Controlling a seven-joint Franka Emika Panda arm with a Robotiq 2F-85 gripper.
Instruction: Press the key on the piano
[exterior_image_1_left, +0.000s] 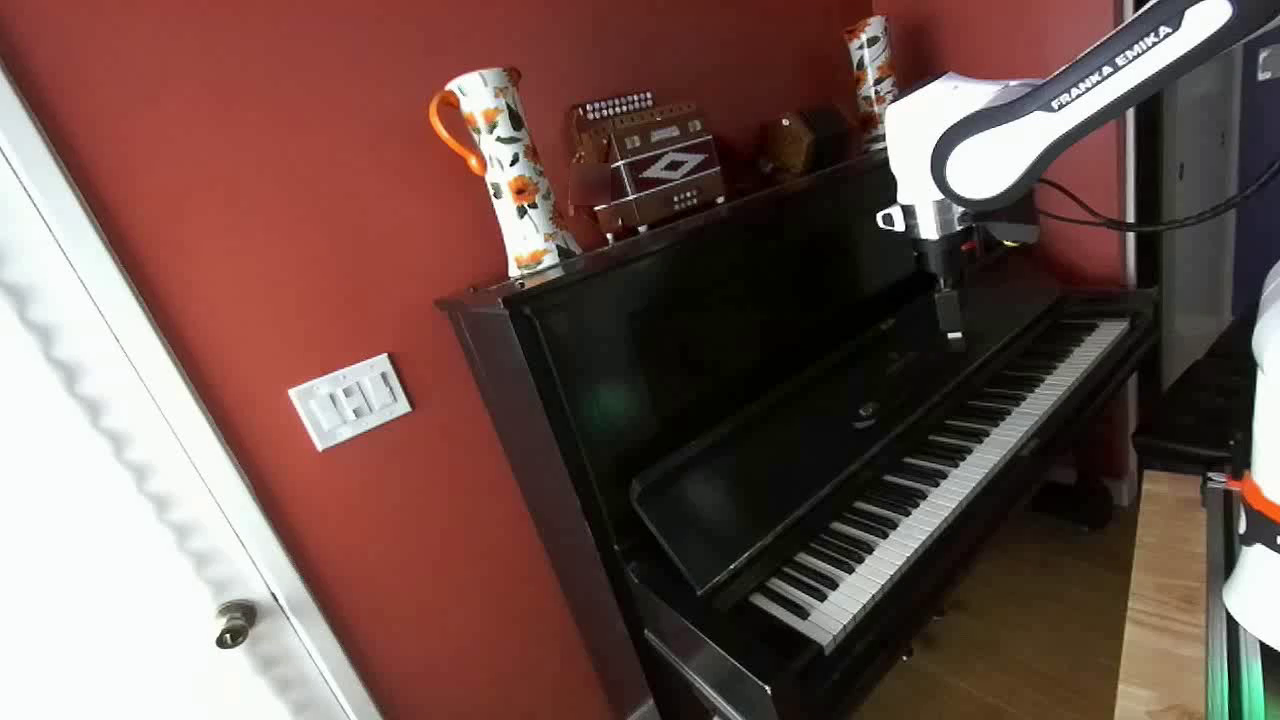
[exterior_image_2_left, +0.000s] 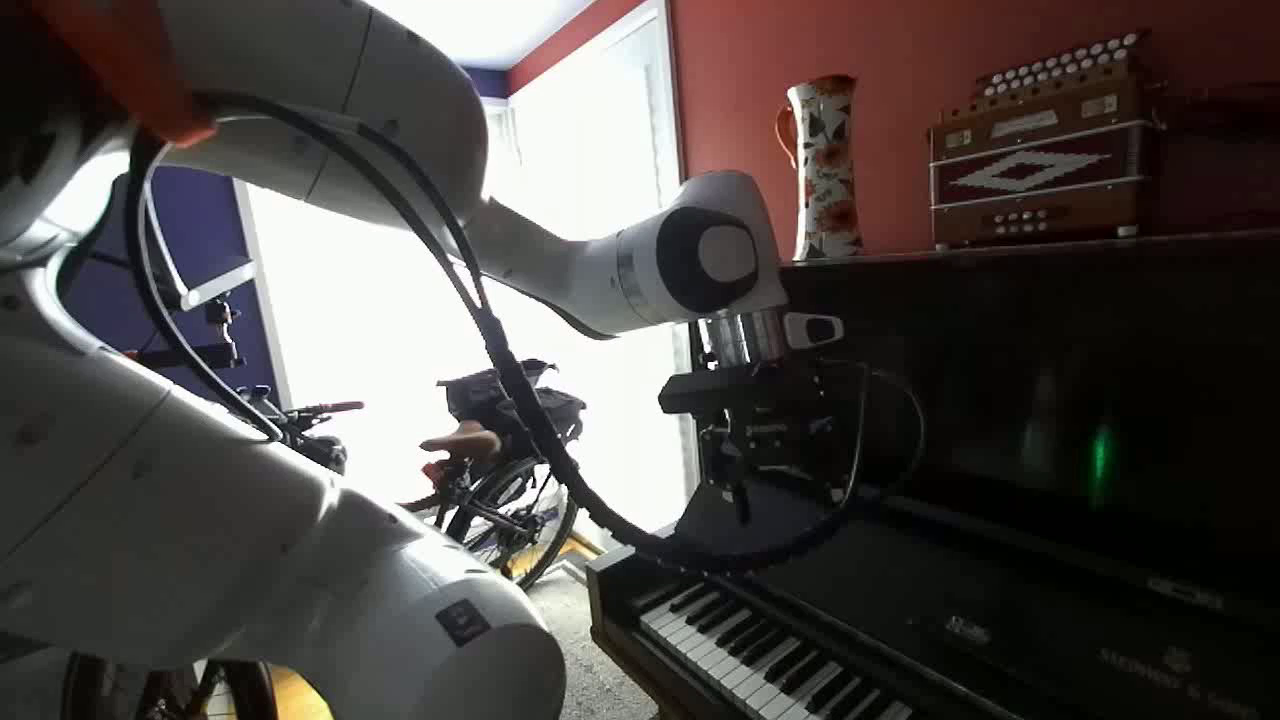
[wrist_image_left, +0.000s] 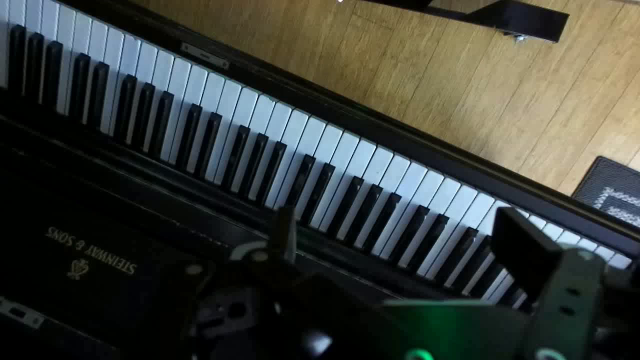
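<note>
The black upright piano (exterior_image_1_left: 745, 285) stands against a red wall, and it also shows in an exterior view (exterior_image_2_left: 1000, 540). Its long row of white and black keys (exterior_image_1_left: 915, 505) is uncovered; part of the keys shows in an exterior view (exterior_image_2_left: 745, 650). In the wrist view the keys (wrist_image_left: 325, 150) run diagonally across the picture. My gripper (wrist_image_left: 395, 215) is open and empty, its two dark fingers wide apart. In both exterior views the gripper (exterior_image_1_left: 953, 335) (exterior_image_2_left: 788, 495) points down in front of the piano's front panel, above the keyboard and apart from the keys.
A floral vase (exterior_image_1_left: 515, 180), a brown accordion (exterior_image_1_left: 650, 165), a small brown instrument (exterior_image_1_left: 800, 140) and another floral vase (exterior_image_1_left: 870, 75) stand on the piano top. A dark bench (exterior_image_1_left: 1190, 410) is at the right. A bicycle (exterior_image_2_left: 510, 510) stands behind the arm. A cable (exterior_image_2_left: 640, 540) loops below the wrist.
</note>
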